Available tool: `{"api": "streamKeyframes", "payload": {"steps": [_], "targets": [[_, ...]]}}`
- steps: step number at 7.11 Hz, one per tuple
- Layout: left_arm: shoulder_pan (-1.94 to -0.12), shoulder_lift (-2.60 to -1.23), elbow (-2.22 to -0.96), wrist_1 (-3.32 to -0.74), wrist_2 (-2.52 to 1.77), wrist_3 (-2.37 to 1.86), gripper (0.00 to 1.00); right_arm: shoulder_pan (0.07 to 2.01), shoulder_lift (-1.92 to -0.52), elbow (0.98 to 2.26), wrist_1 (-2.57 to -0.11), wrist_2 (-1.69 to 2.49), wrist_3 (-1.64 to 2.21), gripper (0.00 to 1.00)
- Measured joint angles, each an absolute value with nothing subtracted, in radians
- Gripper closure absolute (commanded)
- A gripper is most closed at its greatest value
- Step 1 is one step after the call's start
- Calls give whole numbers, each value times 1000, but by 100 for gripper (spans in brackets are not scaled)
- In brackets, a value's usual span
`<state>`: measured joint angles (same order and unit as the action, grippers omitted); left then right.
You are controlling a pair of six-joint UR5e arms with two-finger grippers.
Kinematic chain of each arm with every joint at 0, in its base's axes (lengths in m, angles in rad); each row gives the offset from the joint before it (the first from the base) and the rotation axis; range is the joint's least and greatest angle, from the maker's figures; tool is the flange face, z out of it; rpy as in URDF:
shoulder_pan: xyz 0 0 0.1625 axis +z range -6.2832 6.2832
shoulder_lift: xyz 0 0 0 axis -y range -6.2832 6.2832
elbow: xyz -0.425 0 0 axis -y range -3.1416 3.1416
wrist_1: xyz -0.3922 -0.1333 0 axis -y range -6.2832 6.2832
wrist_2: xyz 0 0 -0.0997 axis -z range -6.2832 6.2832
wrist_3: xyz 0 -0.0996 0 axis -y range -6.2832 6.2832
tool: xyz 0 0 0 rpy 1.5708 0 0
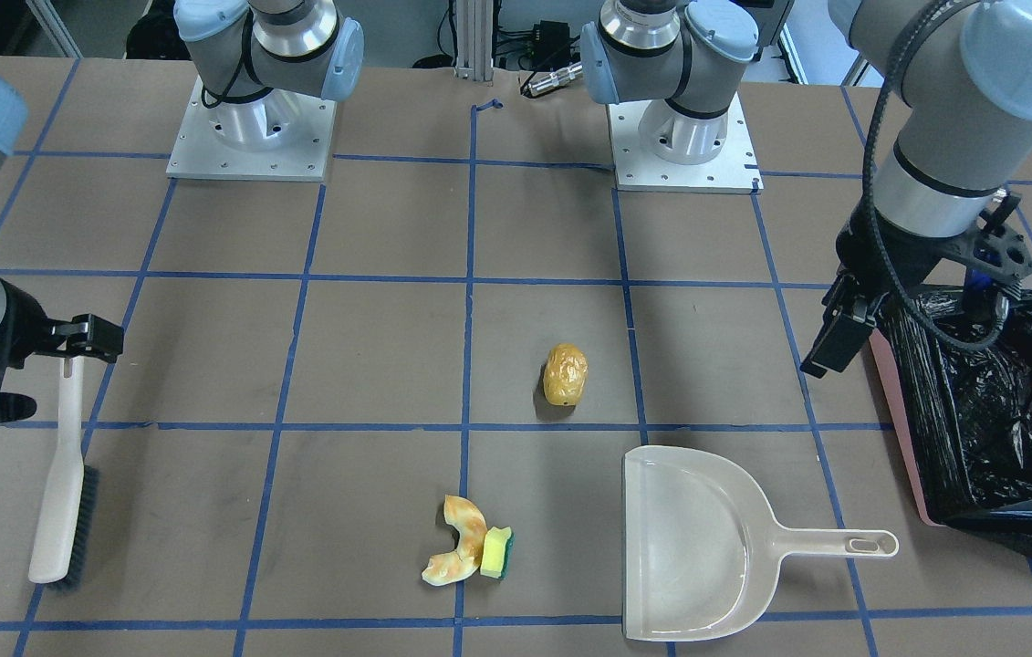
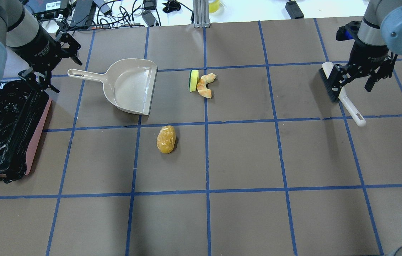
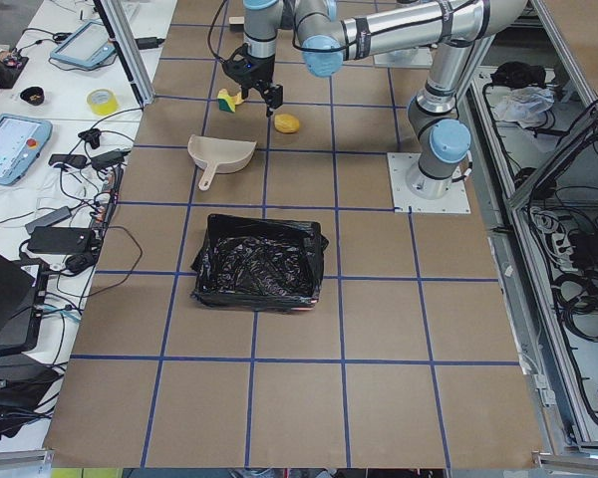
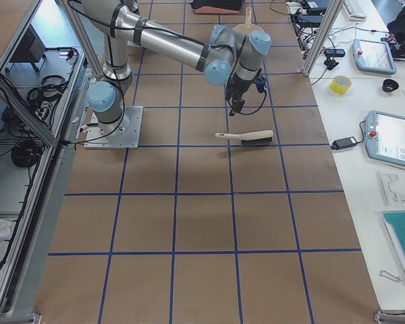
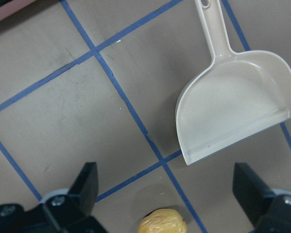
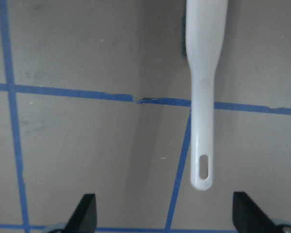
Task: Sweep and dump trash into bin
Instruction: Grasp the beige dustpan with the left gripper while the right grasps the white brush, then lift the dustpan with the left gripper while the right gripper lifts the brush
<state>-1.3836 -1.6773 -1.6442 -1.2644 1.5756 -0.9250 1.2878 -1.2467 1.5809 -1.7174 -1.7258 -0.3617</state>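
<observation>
The trash lies apart on the table: a golden-brown potato-like lump (image 2: 166, 139), and a curved tan bread piece (image 2: 205, 85) touching a yellow-and-green sponge block (image 2: 194, 80). The pink bin (image 2: 39, 131) with its black bag stands at the table's left end. My left gripper (image 2: 53, 65) is open and empty, above the table between the bin's far corner and the dustpan handle. My right gripper (image 2: 357, 80) is open, just above the beige brush (image 2: 343, 94), which lies on the table. In the right wrist view the brush handle (image 6: 203, 73) lies ahead of the spread jaws, not held.
A flat beige dustpan (image 2: 129, 85) lies between the bin and the sponge, its handle toward the bin and its mouth toward the trash. It also shows in the left wrist view (image 5: 237, 97), with the lump (image 5: 162, 221) at the bottom edge.
</observation>
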Motion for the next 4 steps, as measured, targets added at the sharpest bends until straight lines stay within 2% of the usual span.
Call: {"api": "streamKeyframes", "payload": {"steps": [2, 4], "targets": [[-1382, -1794, -1615, -1111, 1577, -1060, 2, 1256, -1174, 1600, -1865, -1741, -385, 0], [-1384, -1932, -1550, -1025, 1600, -1110, 2, 1249, -1168, 1665, -1906, -1755, -410, 0]]}}
